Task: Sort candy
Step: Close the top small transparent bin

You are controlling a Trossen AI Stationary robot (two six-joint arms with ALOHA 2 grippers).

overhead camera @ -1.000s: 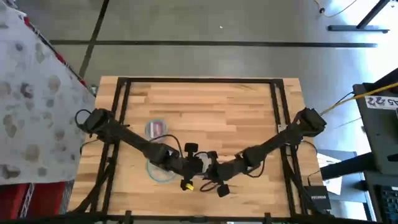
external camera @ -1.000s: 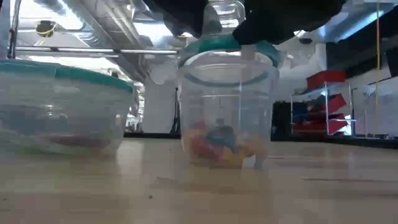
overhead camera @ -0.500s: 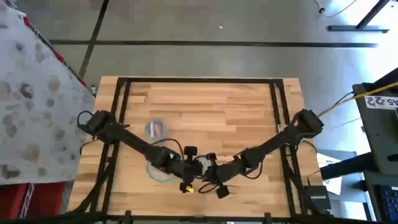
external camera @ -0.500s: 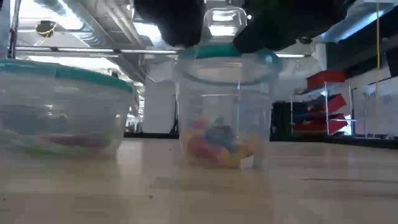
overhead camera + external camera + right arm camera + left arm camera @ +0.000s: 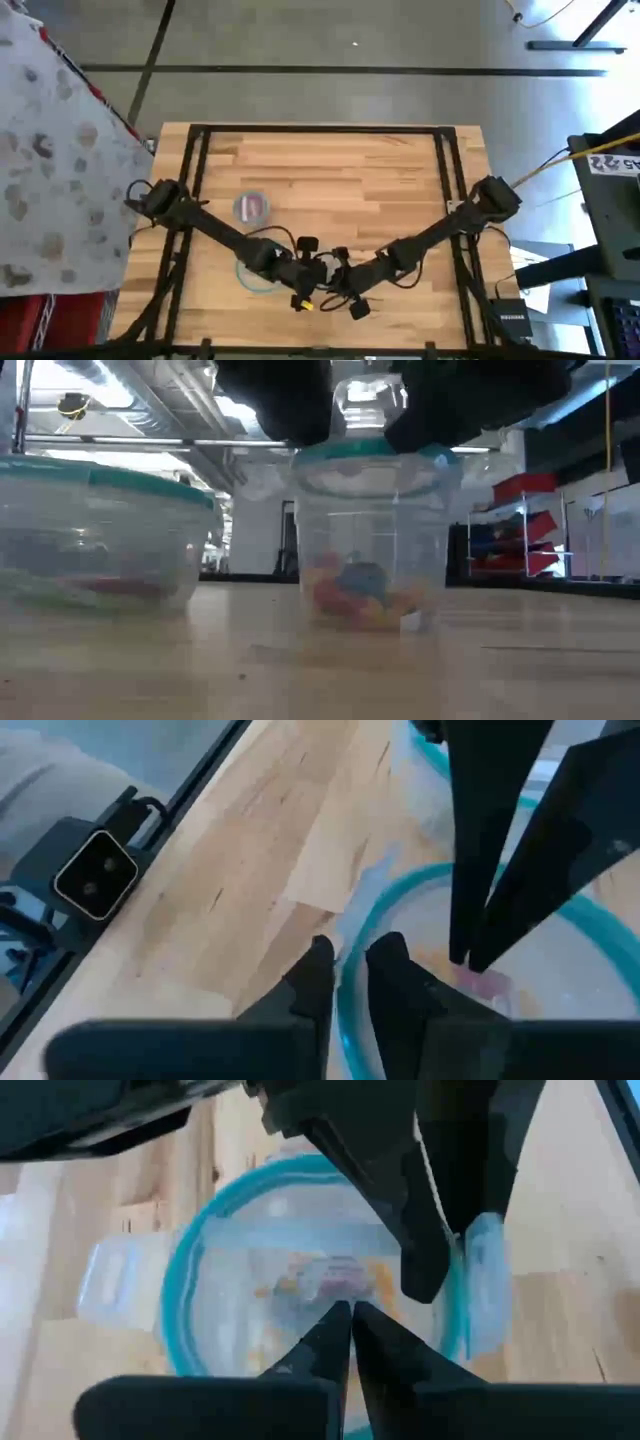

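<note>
The candy (image 5: 362,592), light, crinkly, probably slippery, lies in the tub (image 5: 370,535) at near centre; pinch 1 wrapper's edge; left gripper (image 5: 350,1320) closed empty, right gripper (image 5: 347,970) slightly parted astride the rim.

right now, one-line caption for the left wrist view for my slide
Left tool, shut, poised over the teal-rimmed clear container holding candy, the right arm's fingers at its rim.

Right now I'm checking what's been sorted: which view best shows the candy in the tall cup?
The low view: the candy shows through the cup wall. The left wrist view blurs it; the high view hides it under the arms.
</note>
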